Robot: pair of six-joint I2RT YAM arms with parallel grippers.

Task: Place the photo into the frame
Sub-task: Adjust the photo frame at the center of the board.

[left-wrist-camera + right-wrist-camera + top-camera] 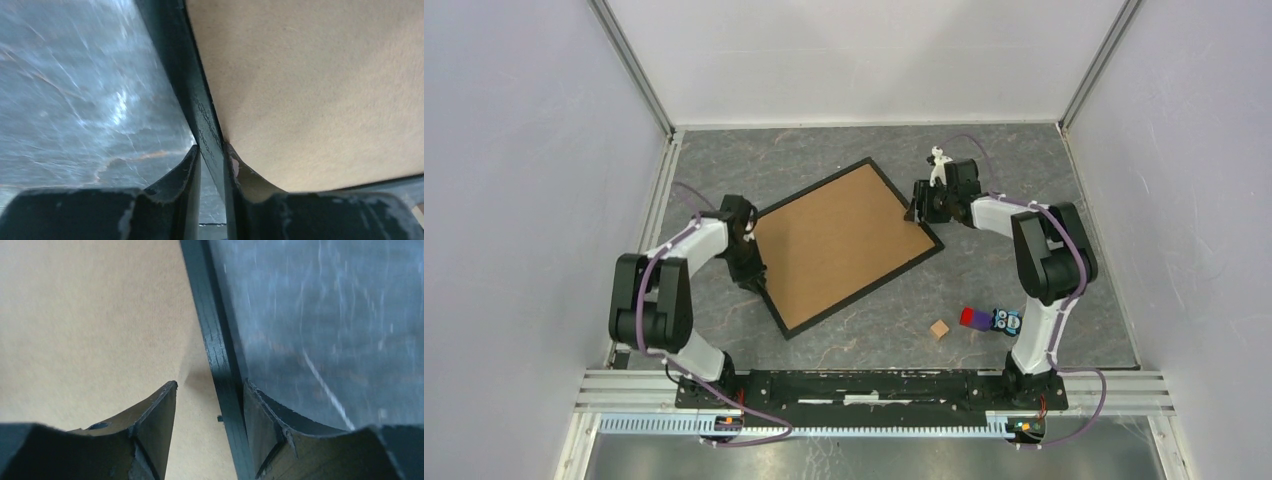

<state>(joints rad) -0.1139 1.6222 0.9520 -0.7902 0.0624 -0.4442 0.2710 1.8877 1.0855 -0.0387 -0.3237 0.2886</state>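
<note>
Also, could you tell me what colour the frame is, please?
Black; the frame shows best in the top view, edging a brown board.

The setting was a robotics laboratory test cell. Plain pale panel walls, held in aluminium extrusion uprights, enclosed the grey marble-patterned tabletop at 9, 12 and 3 o'clock. At 6 o'clock, a slotted aluminium rail and black mounting plate carried the left arm and right arm.
</note>
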